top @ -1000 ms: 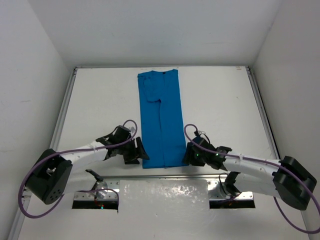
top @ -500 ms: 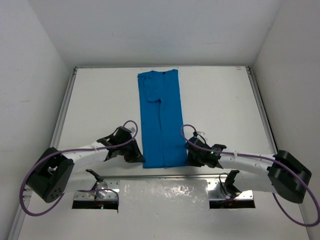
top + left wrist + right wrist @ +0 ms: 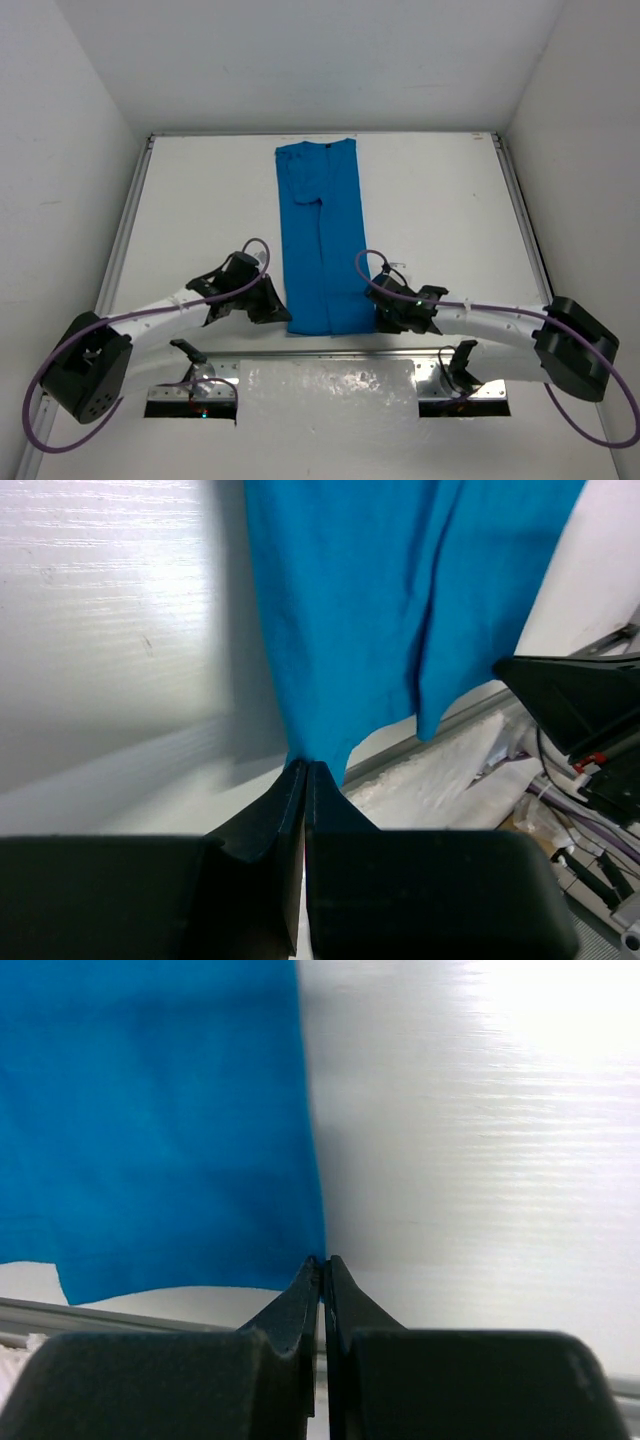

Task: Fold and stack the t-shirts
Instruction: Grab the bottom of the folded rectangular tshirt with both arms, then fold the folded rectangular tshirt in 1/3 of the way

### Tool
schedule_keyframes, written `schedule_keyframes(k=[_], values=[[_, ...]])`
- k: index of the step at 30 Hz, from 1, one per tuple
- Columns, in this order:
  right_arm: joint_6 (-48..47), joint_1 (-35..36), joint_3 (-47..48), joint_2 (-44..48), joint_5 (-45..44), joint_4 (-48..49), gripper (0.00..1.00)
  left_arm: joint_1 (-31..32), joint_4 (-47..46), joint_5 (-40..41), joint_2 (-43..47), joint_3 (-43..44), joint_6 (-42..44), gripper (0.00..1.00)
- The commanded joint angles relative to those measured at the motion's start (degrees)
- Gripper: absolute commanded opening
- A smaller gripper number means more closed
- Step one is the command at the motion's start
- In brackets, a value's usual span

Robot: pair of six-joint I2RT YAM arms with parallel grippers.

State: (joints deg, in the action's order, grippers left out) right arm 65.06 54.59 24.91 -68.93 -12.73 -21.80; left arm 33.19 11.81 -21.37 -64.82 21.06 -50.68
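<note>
The left tool had its fingers pressed together on the near left corner of the bright blue t-shirt, and the cloth rose straight out from its tips. The right tool was closed in the same way, pinching the garment's near right corner. The t-shirt lay as a long narrow strip between the two tools. It stretched ahead of them over the white surface toward the far edge, with a lengthwise line where two flaps met. Just behind both tools ran a metal rail.
</note>
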Motion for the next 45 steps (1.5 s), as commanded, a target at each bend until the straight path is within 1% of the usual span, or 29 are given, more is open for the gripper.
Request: schedule_keyframes(k=[1, 7, 16, 19, 20, 22, 24, 25, 26, 28, 29, 31, 32, 34, 35, 37, 38, 41, 45], values=[[-1.2, 0.3, 3.3, 3.2, -3.4, -6.7, 0.0, 0.6, 0.8, 0.3, 4.1, 1.2, -2.2, 0.0], [-2.1, 0.4, 5.2, 6.3, -4.1, -10.5, 0.0, 0.6, 4.0, 1.1, 9.7, 1.3, -5.2, 0.0], [-2.5, 1.0, 5.1, 6.4, -3.2, -10.0, 0.0, 0.6, 6.6, 1.5, 15.3, -1.7, -7.9, 0.0], [-3.0, 1.1, 6.2, 6.4, -4.1, -10.5, 0.0, 0.6, 6.4, 1.2, 16.9, -3.1, -9.8, 0.0], [-3.4, 1.2, 7.0, 6.3, -5.4, -11.2, 0.0, 0.6, 4.8, 1.2, 17.1, -3.3, -10.5, 0.0], [-5.3, 1.0, 10.6, 4.9, -6.6, -13.0, 0.0, 0.6, 3.8, 1.5, 16.6, -2.2, -11.2, 0.0], [-8.8, 0.5, 16.0, 1.3, -8.6, -14.6, 0.0, 0.3, 2.7, 1.9, 13.2, 1.3, -10.1, 0.0], [-9.9, 0.0, 18.2, -0.4, -8.7, -15.3, 0.0, -0.1, 2.9, 1.9, 11.5, 2.8, -9.3, 0.0], [-12.1, -1.4, 22.3, -3.9, -8.3, -16.4, 0.0, -0.8, 3.0, 1.8, 7.7, 6.3, -8.5, 0.0], [-14.2, -2.8, 26.3, -7.3, -7.9, -17.6, 0.0, -2.5, 4.6, 1.4, 4.3, 10.2, -6.5, 0.0], [-15.8, -3.6, 29.9, -8.9, -7.3, -18.1, 0.0, -5.0, 4.6, 1.2, 1.9, 13.4, -6.1, 0.0], [-17.4, -6.6, 32.7, -12.5, -6.3, -17.4, 0.0, -8.6, 4.1, 0.4, 0.1, 16.3, -5.1, 0.0], [-19.0, -8.9, 35.1, -13.4, -5.6, -16.0, 0.0, -12.6, 3.8, -0.1, -1.8, 18.8, -4.4, 0.0], [-21.1, -11.5, 37.7, -16.9, -2.7, -15.2, 0.0, -16.1, 4.7, -1.3, -6.3, 22.9, -2.3, 0.0], [-21.8, -13.5, 40.9, -18.4, -1.8, -15.4, 0.0, -18.2, 4.7, -2.5, -7.9, 24.4, -1.8, 0.0], [-23.6, -14.6, 44.7, -22.7, -0.7, -16.1, 0.0, -19.0, 5.0, -2.9, -11.3, 27.4, -0.3, 0.0], [-25.1, -15.2, 48.2, -24.0, -0.6, -16.8, 0.0, -19.1, 4.9, -2.8, -14.4, 30.2, 0.3, 0.0], [-26.3, -17.4, 52.9, -28.4, 0.6, -17.4, 0.0, -19.5, 3.8, -3.2, -19.9, 34.6, 0.1, 0.0], [-27.0, -21.0, 56.1, -32.1, 2.4, -17.1, 0.0, -20.6, 3.0, -3.5, -24.6, 38.4, 0.3, 0.0]])
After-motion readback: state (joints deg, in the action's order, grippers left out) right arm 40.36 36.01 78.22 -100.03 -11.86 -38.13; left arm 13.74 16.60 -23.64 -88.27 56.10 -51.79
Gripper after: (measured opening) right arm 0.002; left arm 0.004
